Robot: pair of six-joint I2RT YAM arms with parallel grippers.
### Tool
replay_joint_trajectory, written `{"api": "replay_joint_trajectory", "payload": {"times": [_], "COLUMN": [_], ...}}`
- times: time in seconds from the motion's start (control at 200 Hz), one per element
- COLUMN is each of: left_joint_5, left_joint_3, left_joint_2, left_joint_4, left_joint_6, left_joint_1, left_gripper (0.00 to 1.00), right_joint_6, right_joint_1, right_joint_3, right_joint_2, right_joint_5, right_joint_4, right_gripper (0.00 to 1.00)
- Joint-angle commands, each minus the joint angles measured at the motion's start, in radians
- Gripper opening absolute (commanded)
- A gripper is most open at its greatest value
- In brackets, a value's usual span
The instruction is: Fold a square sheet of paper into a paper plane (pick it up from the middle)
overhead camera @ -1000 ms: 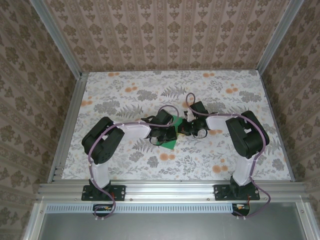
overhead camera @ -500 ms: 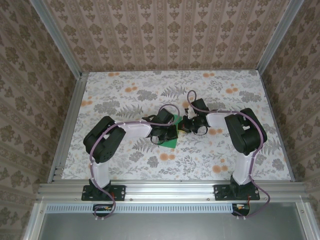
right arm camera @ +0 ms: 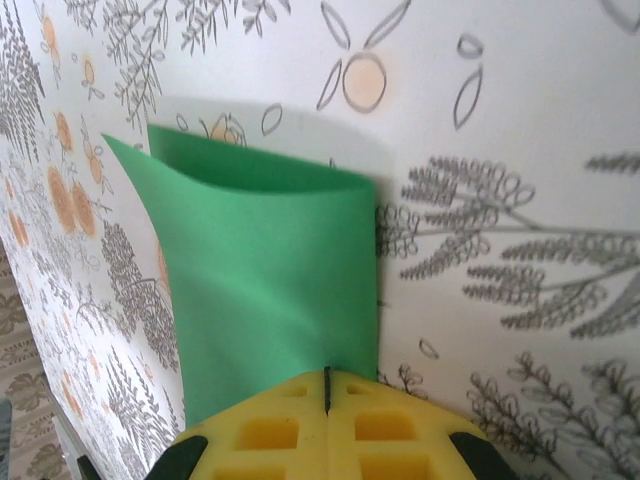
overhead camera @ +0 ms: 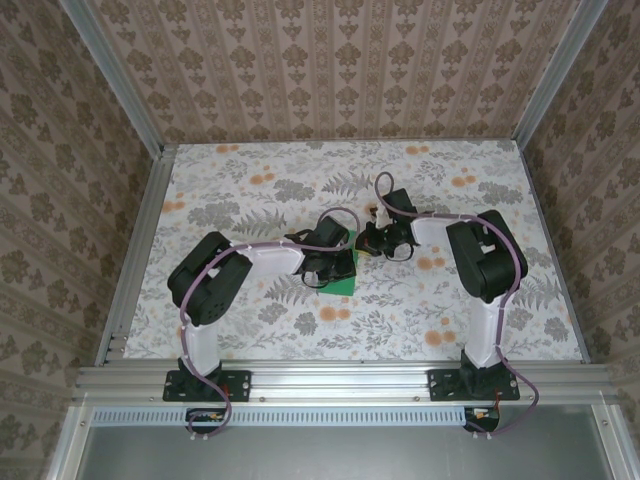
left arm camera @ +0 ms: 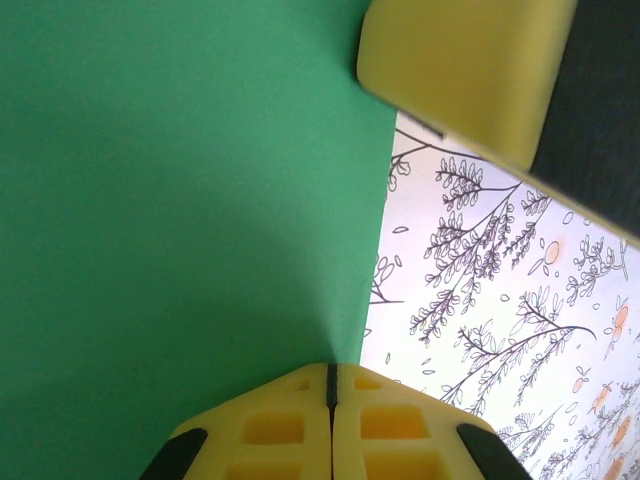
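Both bases are bolted to the aluminium rail at the near edge of the table. The left arm rises from its base to a raised elbow over the table's near left part. Its white forearm then runs right toward the middle, the wrist angled down. The right arm mirrors it: up from its base to a bent elbow on the right, with the forearm reaching left and a little farther back. The two wrists end just beside each other at the table's centre.

The square sheet of paper lies there, a green corner showing under the near side of the left wrist. In the left wrist view the sheet spreads wide over the flowered table. Its right edge runs down into the seam between the yellow fingertips, so the left arm's jaws are closed tight on the paper. Another yellow pad on a dark body sits past that edge at the upper right. In the right wrist view the sheet is bent over on itself with its far edge curled open, throwing a shadow on the table. The right arm's jaws are likewise pressed together on its near end.

Beyond the wrists the floral table runs back to the patterned wall.
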Motion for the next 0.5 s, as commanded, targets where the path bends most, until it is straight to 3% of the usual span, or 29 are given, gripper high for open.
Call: {"api": "replay_joint_trajectory", "payload": {"times": [0.0, 0.495], "left_joint_5": [0.009, 0.01], "left_joint_3": [-0.032, -0.032], "left_joint_2": [0.052, 0.049], "left_joint_4": [-0.167, -0.165], "left_joint_6": [-0.009, -0.006], "left_joint_1": [-0.02, -0.022], "left_gripper": [0.07, 0.07], "right_joint_6": [-0.005, -0.003], "right_joint_1": [-0.04, -0.062], "right_joint_3": [0.042, 0.137], "right_joint_2": [0.041, 0.108], "right_joint_5": [0.124, 0.169], "right_joint_4": [0.038, 0.006], "right_gripper": [0.04, 0.05]}}
